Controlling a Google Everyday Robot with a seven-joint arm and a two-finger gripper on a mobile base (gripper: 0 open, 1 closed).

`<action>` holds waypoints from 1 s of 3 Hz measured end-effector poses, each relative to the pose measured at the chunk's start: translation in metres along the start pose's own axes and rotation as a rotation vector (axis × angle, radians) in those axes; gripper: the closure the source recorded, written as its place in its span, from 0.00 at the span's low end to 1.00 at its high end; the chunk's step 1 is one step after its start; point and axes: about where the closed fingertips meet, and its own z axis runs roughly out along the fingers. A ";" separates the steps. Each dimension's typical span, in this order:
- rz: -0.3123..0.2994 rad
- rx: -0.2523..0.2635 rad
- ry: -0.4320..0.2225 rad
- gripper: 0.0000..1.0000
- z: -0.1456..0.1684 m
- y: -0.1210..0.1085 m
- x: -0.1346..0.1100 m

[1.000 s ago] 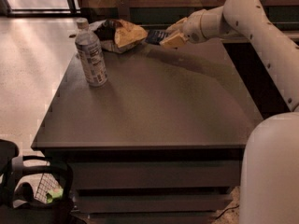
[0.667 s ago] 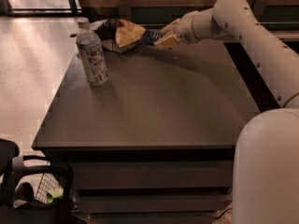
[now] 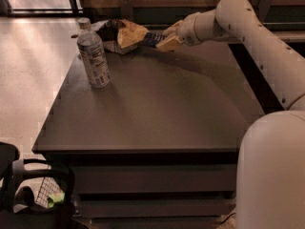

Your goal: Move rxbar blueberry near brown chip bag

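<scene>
The brown chip bag (image 3: pixel 126 34) lies crumpled at the table's far edge, tan-orange with a dark part on its left. The rxbar blueberry (image 3: pixel 151 38), a small dark blue bar, is just right of the bag, its free end almost touching it, slightly above the table. My gripper (image 3: pixel 164 39) reaches in from the right on the white arm and is opening at the bar's right end.
A clear labelled plastic bottle (image 3: pixel 94 57) stands upright at the table's left, in front of the bag. The dark table (image 3: pixel 152 113) spans the middle. My white body (image 3: pixel 274 175) fills the lower right. A black object (image 3: pixel 28 194) sits on the floor at lower left.
My gripper has moved left with the bar, bringing it closer to the chip bag. The bottle and bag have not moved.
</scene>
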 end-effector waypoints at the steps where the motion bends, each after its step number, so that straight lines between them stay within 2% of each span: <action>1: 0.000 -0.005 -0.001 0.35 0.003 0.002 0.000; 2: 0.001 -0.010 -0.001 0.12 0.007 0.004 0.000; 3: 0.001 -0.015 -0.002 0.00 0.009 0.006 0.000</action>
